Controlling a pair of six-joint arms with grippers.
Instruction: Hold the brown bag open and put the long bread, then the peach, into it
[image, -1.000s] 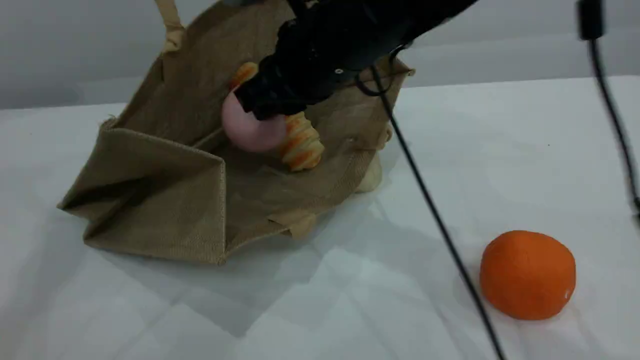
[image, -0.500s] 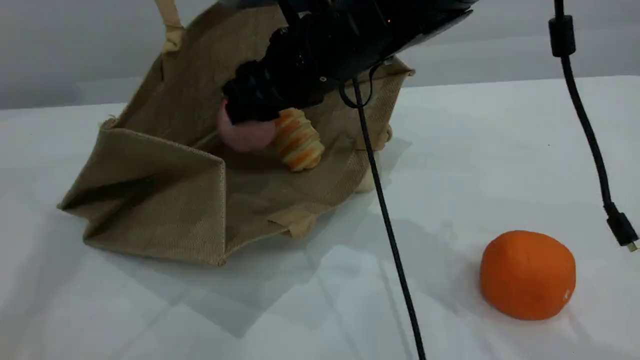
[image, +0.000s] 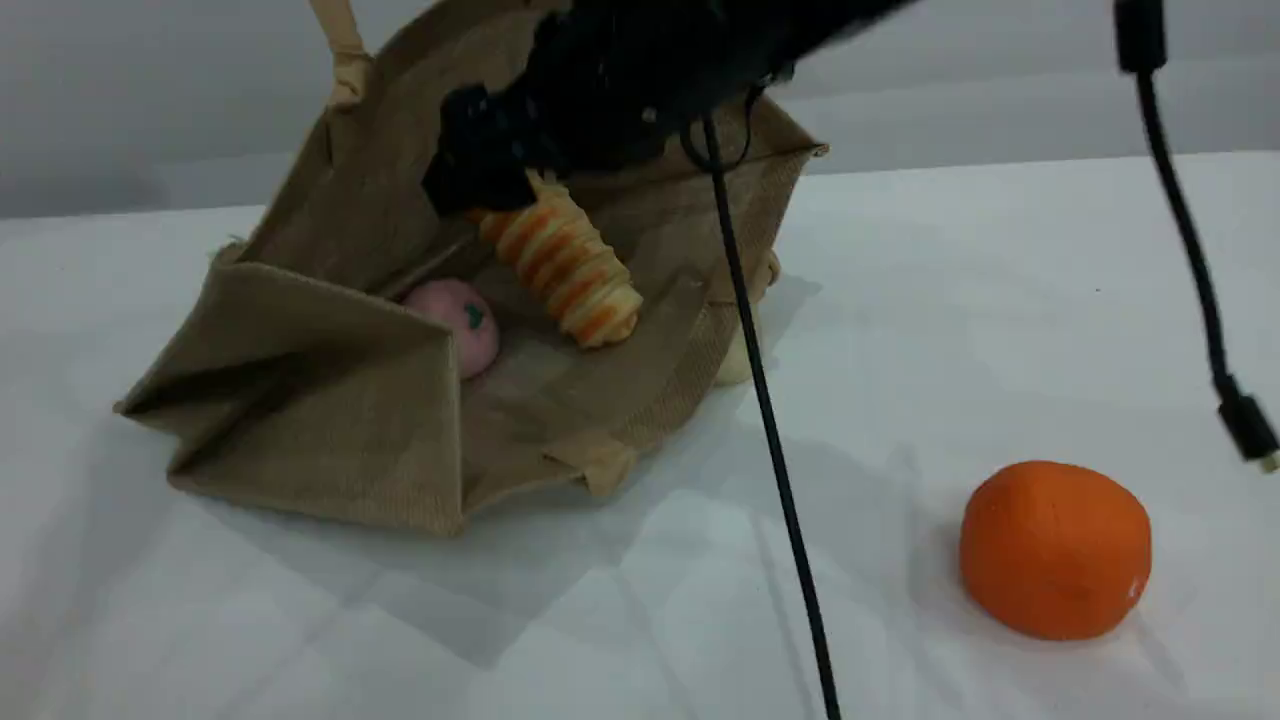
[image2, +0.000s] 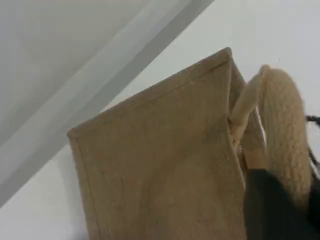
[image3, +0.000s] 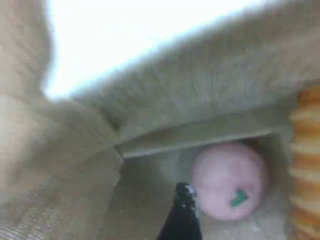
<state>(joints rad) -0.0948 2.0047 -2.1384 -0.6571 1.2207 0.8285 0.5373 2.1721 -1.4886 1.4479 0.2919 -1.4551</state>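
Status: the brown bag (image: 330, 420) is lying on its side at the left of the table (image: 1000, 300), with its mouth facing right and upward. The left gripper (image2: 280, 210) is clamping the rope handle (image2: 285, 125) and holding the far wall of the bag raised, so the mouth is standing open.

Contents: the long bread (image: 560, 260) is resting inside, leaning against the far wall. The peach (image: 458, 318) is lying free on the bag floor, just left of the bread, with its green mark facing up.

The right gripper (image: 475, 185) is hovering inside the mouth, above the bread's far end and clear of the peach. Blur is hiding its jaws. I cannot tell whether they are apart, and nothing is showing between them.

Judgement: both items are sitting in the bag, so the loading step is finishing. The next move is calling for the right arm to lift out toward the right. It needs to avoid brushing the bread or snagging the bag rim with its dangling cable (image: 770, 430).

The orange ball (image: 1055, 548) is sitting near right, uninvolved.
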